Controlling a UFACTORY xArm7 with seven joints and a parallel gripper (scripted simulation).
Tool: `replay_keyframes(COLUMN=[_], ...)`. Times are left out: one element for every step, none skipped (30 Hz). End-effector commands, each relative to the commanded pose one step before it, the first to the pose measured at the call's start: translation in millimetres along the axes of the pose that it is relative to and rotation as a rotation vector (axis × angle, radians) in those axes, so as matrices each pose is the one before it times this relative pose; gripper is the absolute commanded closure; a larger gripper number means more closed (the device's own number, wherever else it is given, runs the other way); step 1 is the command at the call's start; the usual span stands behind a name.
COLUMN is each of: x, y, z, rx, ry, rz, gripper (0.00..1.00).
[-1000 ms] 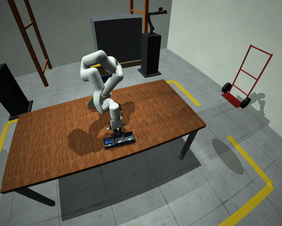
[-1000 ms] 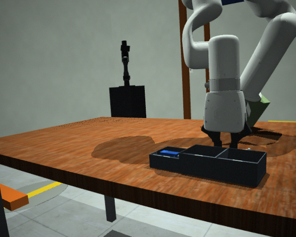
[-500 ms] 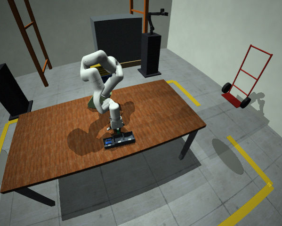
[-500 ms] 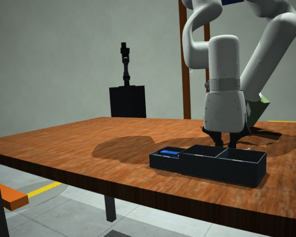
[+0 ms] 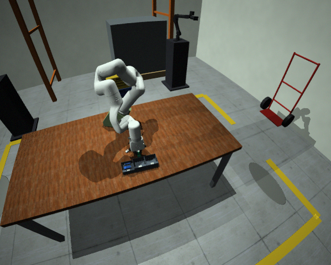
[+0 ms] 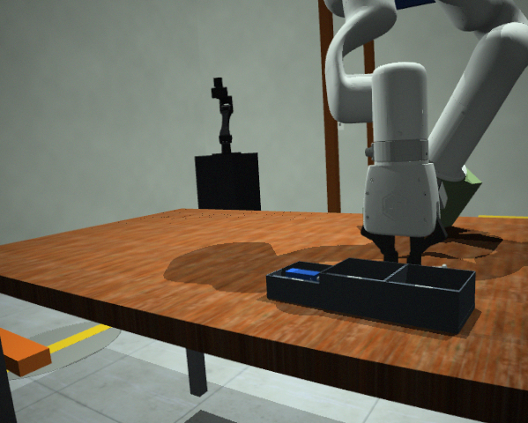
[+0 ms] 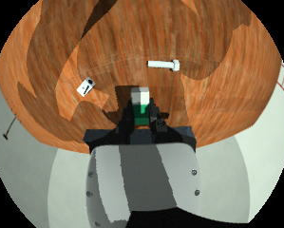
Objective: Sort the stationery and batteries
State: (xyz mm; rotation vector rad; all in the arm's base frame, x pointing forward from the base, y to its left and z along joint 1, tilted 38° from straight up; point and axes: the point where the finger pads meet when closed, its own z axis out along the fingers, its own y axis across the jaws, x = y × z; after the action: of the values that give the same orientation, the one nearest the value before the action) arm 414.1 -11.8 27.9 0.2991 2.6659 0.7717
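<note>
My gripper [image 5: 137, 154] stands low on the table just behind a dark row of bins [image 5: 140, 164]. It also shows in the exterior view [image 6: 403, 254], its fingertips hidden behind the bins [image 6: 373, 291]. In the wrist view the fingers are shut on a small green thing with a grey-white end [image 7: 141, 106], which looks like an eraser in a green sleeve. A blue thing [image 6: 301, 272] lies in the lower left-hand compartment. I cannot read the bin marks.
A white bolt [image 7: 163, 64] and a small white thing [image 7: 85, 86] lie on the table beyond the gripper. The arm's green base [image 5: 114, 118] stands behind it. The table's front edge is close to the bins.
</note>
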Motion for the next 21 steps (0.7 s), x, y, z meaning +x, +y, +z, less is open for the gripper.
replay_keyframes(x=[-0.94,0.08,-0.02,-0.01,-0.01,-0.01,-0.01,-0.01,-0.01,-0.01,0.00,0.00,-0.01,-0.01,-0.01,-0.01,-0.01,-0.01,-0.01,-0.01,-0.01], y=[-0.41,0.04,-0.02,0.00,0.00,0.00,-0.01,-0.01,-0.01,-0.01,0.00,0.00,-0.01,0.00,0.00,-0.01,-0.01,-0.01,-0.01,-0.01,-0.01], z=[-0.58,-3.18,-3.39,-3.33,-3.33,-3.33,-3.34,-3.34,-3.34,-3.34,0.00,0.00,-3.36,-3.33,-3.34,-3.34,-3.34,-3.34,-3.34,-3.34,-3.34], rx=[0.00096,0.00004,0.00000,0.00001,0.00001,0.00001,0.00001,0.00001,0.00001,0.00001,0.00000,0.00000,0.00000,0.00001,0.00001,0.00001,0.00001,0.00001,0.00001,0.00001,0.00001], ry=[-0.00214,0.00013,0.00001,-0.00001,-0.00001,-0.00001,-0.00001,-0.00001,-0.00001,-0.00001,0.00000,0.00000,-0.00001,-0.00001,-0.00001,-0.00001,-0.00001,-0.00001,-0.00001,-0.00001,-0.00001], rz=[-0.00002,-0.00004,0.00000,0.00000,0.00000,0.00000,0.00000,0.00001,0.00001,0.00001,0.00000,0.00000,0.00001,0.00001,0.00001,0.00001,0.00001,0.00001,0.00001,0.00001,0.00001], gripper=[1.00,1.00,1.00,1.00,1.00,1.00,1.00,1.00,1.00,1.00,1.00,1.00,1.00,1.00,1.00,1.00,1.00,1.00,1.00,1.00,1.00])
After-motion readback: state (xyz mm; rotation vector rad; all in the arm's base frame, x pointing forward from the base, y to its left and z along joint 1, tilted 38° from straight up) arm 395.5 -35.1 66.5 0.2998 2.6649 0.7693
